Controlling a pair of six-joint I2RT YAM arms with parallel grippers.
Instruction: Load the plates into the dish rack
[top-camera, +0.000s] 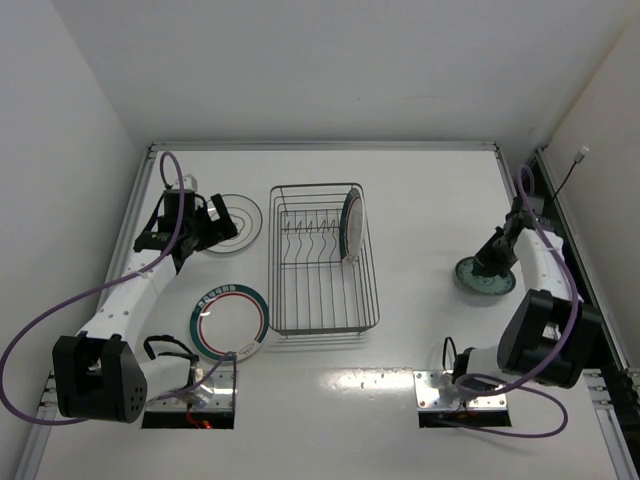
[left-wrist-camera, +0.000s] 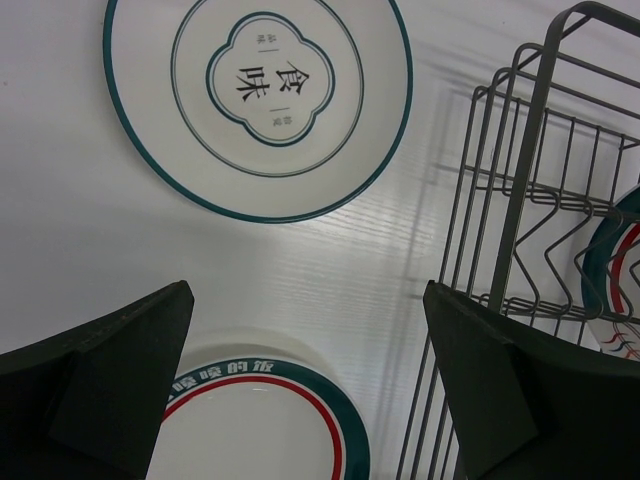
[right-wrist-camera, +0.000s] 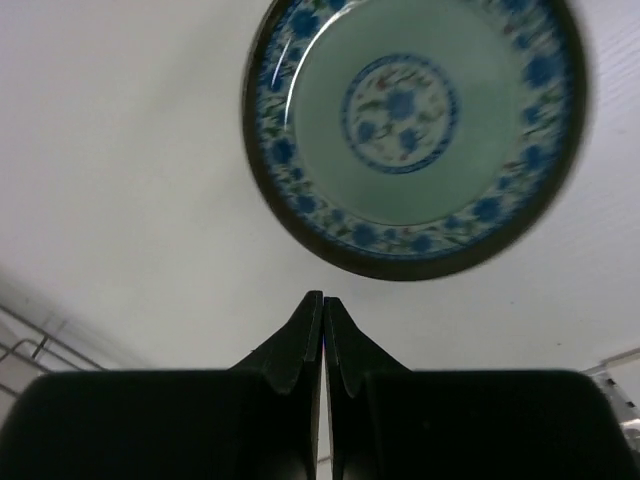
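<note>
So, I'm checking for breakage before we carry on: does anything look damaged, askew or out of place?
Nothing stands out. One green-rimmed plate stands upright in the dish rack; the ringed plate and second green-rimmed plate lie flat on the table, and the teal plate is off the table at the right gripper, none visibly damaged.

light: bright, even, diffuse from above | glare: white patch on bench (top-camera: 350, 382) nr front edge, top view | shadows: faint, soft; dish rack (left-wrist-camera: 521, 200) wires throw pale streaks on bench, left wrist | blur: teal plate (right-wrist-camera: 410, 130) rim smeared, right wrist | right pincer (right-wrist-camera: 322, 305) nr-black, no detail
</note>
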